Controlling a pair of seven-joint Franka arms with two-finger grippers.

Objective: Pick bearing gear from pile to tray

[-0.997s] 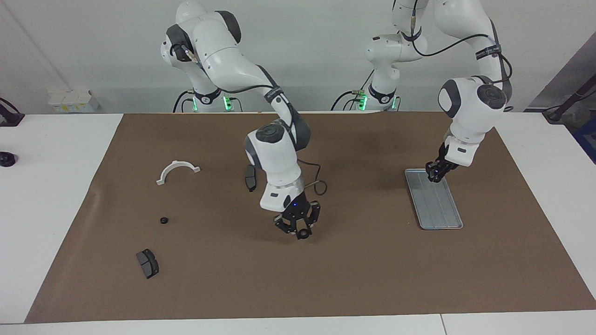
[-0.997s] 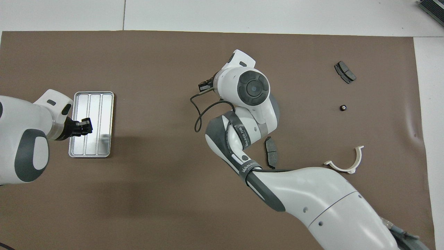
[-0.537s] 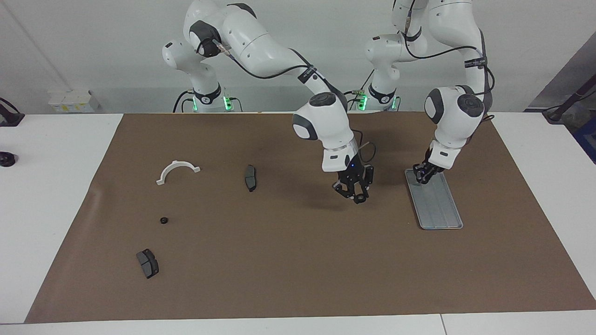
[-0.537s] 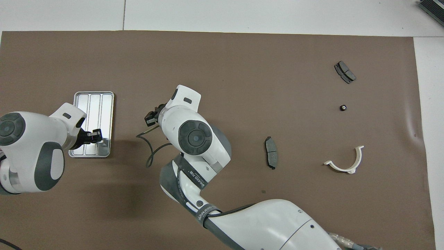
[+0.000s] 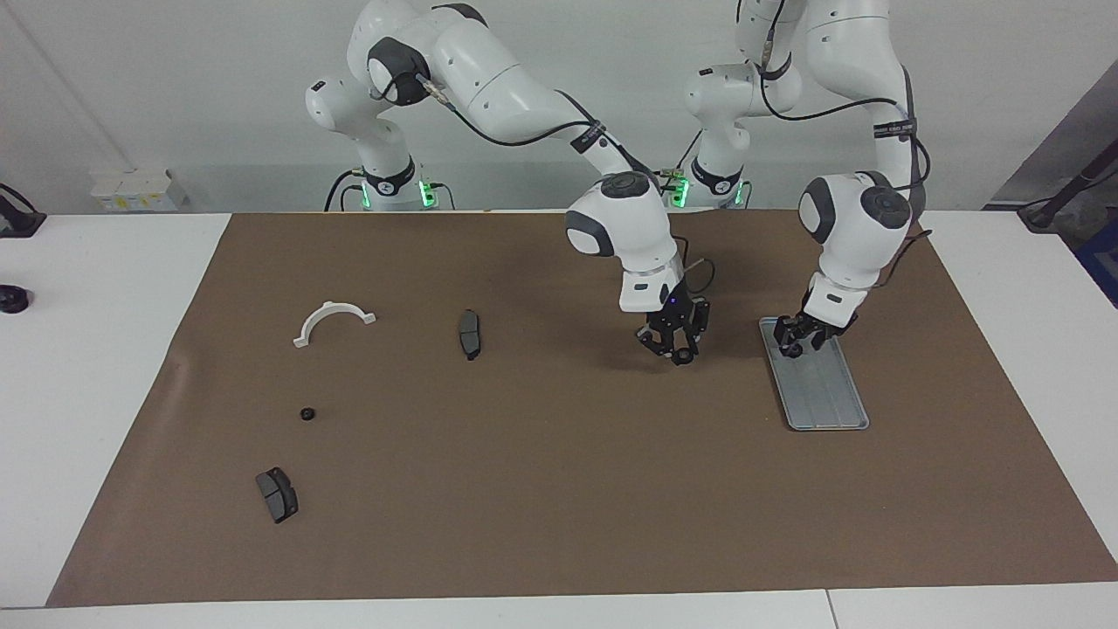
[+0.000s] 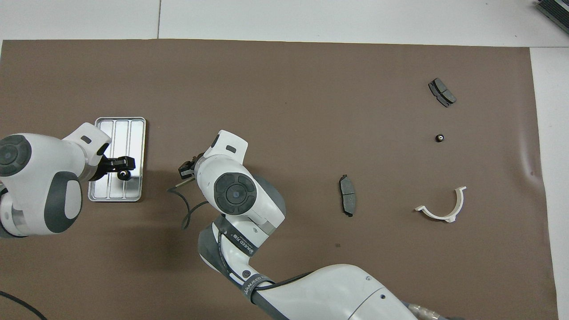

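One loose gear (image 5: 307, 413) lies low in the facing frame, to the left of both grippers. Mid-frame, your right gripper (image 5: 679, 351) hangs over bare mat (image 5: 541, 489), closed on a second gear. Your left gripper (image 5: 803, 339) stands open over the tray (image 5: 830, 404), upper end, with a third gear (image 6: 122, 174) at its tips. Risk: the grippers clash there. The tray's lower end is free.

No legible text apart from unreadable lettering on arm straps (image 6: 234, 243).
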